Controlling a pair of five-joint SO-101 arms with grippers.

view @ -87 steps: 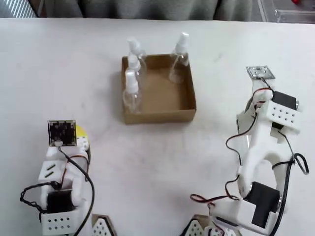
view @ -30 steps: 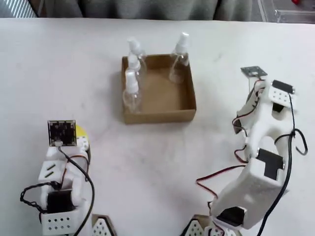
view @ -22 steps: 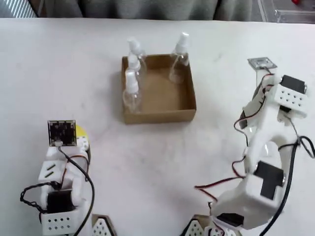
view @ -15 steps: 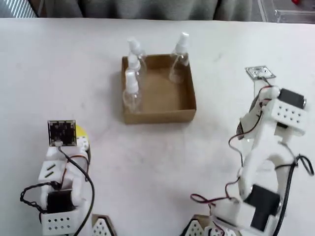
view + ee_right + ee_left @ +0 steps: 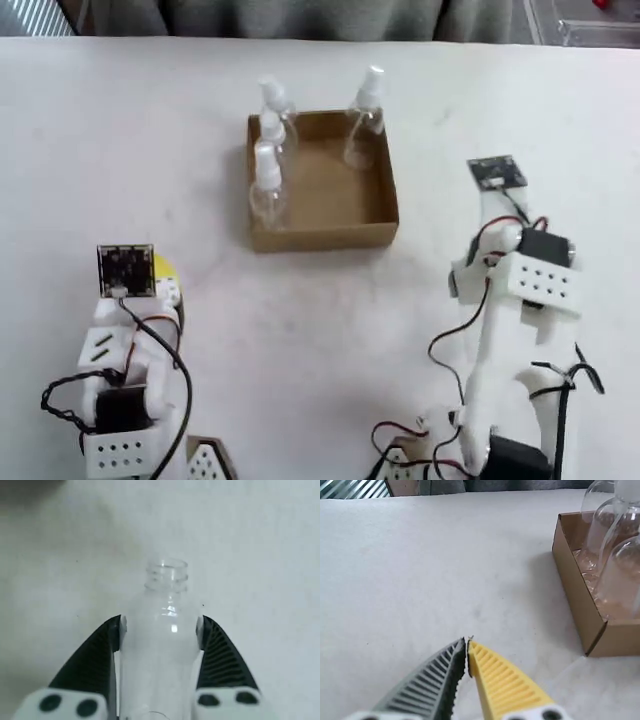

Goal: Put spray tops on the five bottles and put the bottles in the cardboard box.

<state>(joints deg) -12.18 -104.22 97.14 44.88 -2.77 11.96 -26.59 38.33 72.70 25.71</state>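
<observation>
The cardboard box (image 5: pixel 385 205) stands at the table's middle, with several clear bottles (image 5: pixel 268 178) upright in it, each with a white spray top. In the left wrist view the box (image 5: pixel 575 590) and its bottles (image 5: pixel 620 565) are ahead and to one side. My right gripper (image 5: pixel 160 622) is shut on a clear bottle (image 5: pixel 166 600) that has a bare threaded neck and no top, held over the white table. The right arm (image 5: pixel 515 300) is right of the box. My left gripper (image 5: pixel 467 644) is shut and empty, low over the table near the front left.
The left arm (image 5: pixel 125 350) rests at the front left corner. White table (image 5: pixel 150 150) stretches around the box on all sides. A clear plastic case (image 5: pixel 590 30) sits beyond the table's far right edge.
The right arm rose and swung about on the right side, then drew back toward the front; its wrist now sits closer to the box. The left arm and the box have not moved.
</observation>
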